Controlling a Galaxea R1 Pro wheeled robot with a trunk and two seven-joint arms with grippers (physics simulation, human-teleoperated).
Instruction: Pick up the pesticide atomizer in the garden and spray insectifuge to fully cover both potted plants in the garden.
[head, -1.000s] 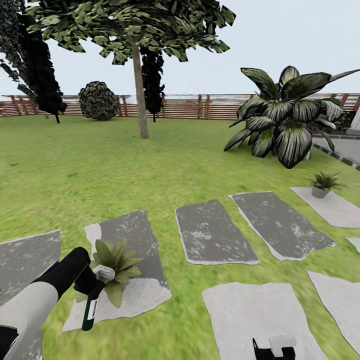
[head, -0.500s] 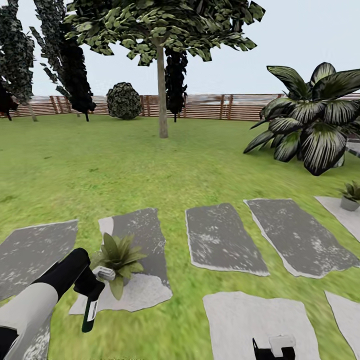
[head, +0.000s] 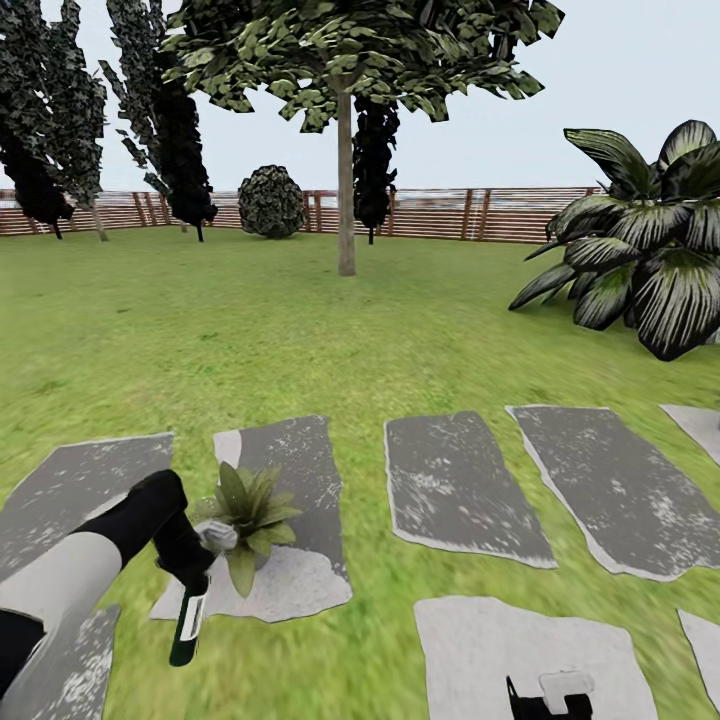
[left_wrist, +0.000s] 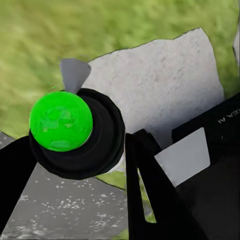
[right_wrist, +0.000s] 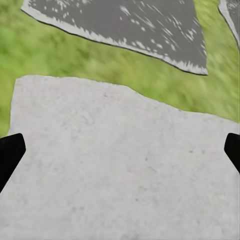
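A potted plant (head: 250, 505), a small rosette of pointed green leaves, stands on a grey and pale stepping stone (head: 290, 470) at the lower left of the head view. My left gripper (head: 195, 572) is shut on the pesticide atomizer (head: 188, 625), a dark green bottle with a white label and a pale head. The bottle hangs down just left of the plant, its head close to the leaves. The left wrist view looks along the atomizer's bright green round end (left_wrist: 61, 121) between black fingers (left_wrist: 145, 195). My right gripper (head: 548, 698) is open over a pale stone (right_wrist: 120, 155).
Several stepping stones (head: 460, 490) lie across the green lawn. A big dark shrub with white-striped leaves (head: 650, 260) stands at the right. A tree trunk (head: 346, 190), a round bush (head: 272, 202) and a brown slatted fence (head: 450, 213) are far back.
The whole view has swung left, so everything slid right, and a second small potted plant has left the right edge. The left gripper still holds the atomizer beside the near plant.
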